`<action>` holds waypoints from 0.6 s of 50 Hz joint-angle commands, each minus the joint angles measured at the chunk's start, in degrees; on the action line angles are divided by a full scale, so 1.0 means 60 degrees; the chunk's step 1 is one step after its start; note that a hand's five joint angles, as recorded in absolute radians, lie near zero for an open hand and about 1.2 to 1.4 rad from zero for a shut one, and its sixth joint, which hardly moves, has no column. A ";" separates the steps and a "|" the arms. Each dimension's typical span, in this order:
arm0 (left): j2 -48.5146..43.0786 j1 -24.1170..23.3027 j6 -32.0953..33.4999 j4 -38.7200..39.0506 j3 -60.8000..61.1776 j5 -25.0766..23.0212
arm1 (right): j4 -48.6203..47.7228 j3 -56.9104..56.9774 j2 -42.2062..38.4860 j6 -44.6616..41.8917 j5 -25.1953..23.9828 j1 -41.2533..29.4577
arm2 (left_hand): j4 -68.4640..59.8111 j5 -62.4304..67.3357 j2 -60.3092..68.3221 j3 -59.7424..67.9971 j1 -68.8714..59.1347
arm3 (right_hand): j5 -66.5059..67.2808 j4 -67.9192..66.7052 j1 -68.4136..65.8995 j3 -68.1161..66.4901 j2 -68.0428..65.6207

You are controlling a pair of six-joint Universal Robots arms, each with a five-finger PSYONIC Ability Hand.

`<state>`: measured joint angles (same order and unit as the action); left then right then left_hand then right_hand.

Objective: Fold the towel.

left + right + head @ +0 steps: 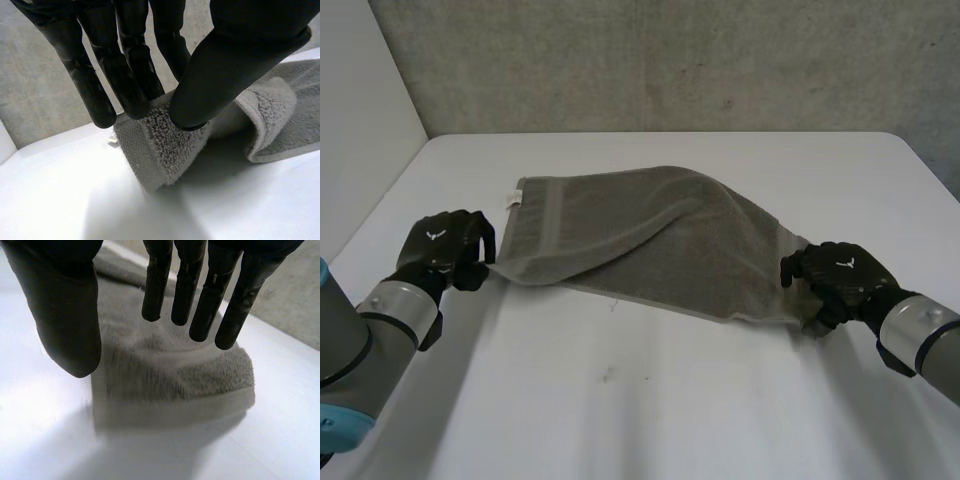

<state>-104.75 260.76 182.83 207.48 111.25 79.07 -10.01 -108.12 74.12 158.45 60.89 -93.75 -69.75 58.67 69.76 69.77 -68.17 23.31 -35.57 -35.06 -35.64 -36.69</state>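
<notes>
Head view. Grey towel [650, 240] lies spread out on the white desk [640, 400], between the two arms. It is rumpled, with a raised ridge running across it toward the robot's right. A small white label [513, 197] sits at the towel's far corner on the robot's left. The left robot hand [445, 248] is at the near corner on that side, fingers curled, touching the cloth. The right robot hand [835, 275] is at the opposite end of the towel, against its near right corner. A rough grey wall [670, 60] stands behind the desk.

Left wrist view. The left robot hand [225, 65] comes in over the towel [165, 145]. The thumb presses down on a folded-over corner against the fingers [125, 85], so the cloth is pinched between them. The corner is doubled into a thick roll, and the rest of the towel trails away beside the thumb. Bare desk [60, 200] shows under the fingertips.

Right wrist view. The right robot hand [185, 285] has its fingers straight and side by side, with the thumb [65, 330] set well apart from them. Cloth shows between the thumb and the fingers. The towel [175, 375] corner lies beyond the fingertips on the desk [280, 430], its hemmed edge nearest the camera.
</notes>
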 commanded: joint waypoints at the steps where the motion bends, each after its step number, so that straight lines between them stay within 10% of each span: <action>1: 0.0026 0.0120 -0.0003 0.0034 0.0017 0.0005 | -0.1933 -0.1504 0.0566 0.0501 0.0411 -0.0107 | -0.1709 0.1888 0.1707 0.1704 -0.1972 | -0.0171 0.0547 0.0462 0.0558 0.0733; 12: 0.0012 0.0193 -0.0003 0.0049 0.0017 0.0005 | -0.2126 -0.1565 0.0347 0.0428 0.2097 -0.0559 | -0.1709 0.1888 0.1707 0.1704 -0.1972 | -0.0982 0.1358 0.1273 0.1369 0.1544; 30: 0.0012 0.0208 0.0012 0.0473 0.0178 -0.0010 | -0.2214 -0.1594 -0.0385 -0.0949 0.2231 -0.0737 | -0.1709 0.1888 0.1707 0.1704 -0.1972 | -0.0648 0.1024 0.0939 0.1036 0.1210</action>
<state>-104.74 262.03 182.81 209.52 111.81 79.07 -22.79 -118.11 73.54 154.96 74.50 -98.44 -69.76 58.67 69.76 69.77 -68.17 18.30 -30.29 -29.50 -30.16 -30.86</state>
